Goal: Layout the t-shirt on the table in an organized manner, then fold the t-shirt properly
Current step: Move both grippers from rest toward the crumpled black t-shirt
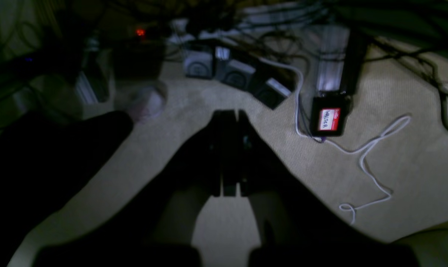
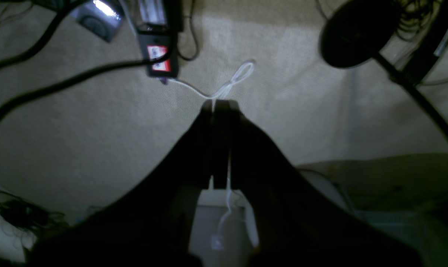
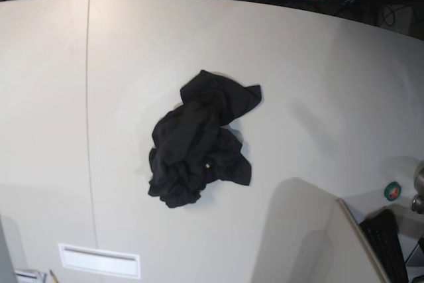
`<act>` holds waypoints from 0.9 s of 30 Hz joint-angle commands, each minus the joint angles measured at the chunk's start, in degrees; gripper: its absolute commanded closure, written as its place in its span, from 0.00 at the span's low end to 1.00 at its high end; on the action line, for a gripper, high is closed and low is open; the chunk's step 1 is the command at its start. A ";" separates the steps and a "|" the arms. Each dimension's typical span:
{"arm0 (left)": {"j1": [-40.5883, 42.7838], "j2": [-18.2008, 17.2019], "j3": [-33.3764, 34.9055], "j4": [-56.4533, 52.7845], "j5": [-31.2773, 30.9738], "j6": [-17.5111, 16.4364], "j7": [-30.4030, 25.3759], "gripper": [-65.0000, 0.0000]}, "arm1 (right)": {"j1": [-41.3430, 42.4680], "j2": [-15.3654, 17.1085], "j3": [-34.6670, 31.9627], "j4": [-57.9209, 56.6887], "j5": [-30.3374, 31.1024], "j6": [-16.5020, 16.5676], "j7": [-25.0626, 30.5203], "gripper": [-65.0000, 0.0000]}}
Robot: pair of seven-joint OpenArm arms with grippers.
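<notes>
near the middle of the table (image 3: 318,77) the t-shirt (image 3: 199,140) lies in a crumpled heap, neither spread nor folded, so nothing is done, while the left gripper (image 1: 230,115) and right gripper (image 2: 219,105) hang clenched and empty elsewhere.

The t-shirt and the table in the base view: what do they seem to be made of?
The t-shirt looks like soft, matte black fabric: it lies crumpled in loose folds and creases. The table looks like a hard, smooth off-white board, perhaps laminate: it is flat and evenly lit, with one thin dark seam line.
</notes>
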 commanded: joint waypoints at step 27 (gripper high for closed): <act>30.23 -11.32 -0.86 67.15 -0.63 -0.12 0.75 1.00 | -29.03 -5.32 9.49 80.17 0.21 -0.14 -6.08 1.00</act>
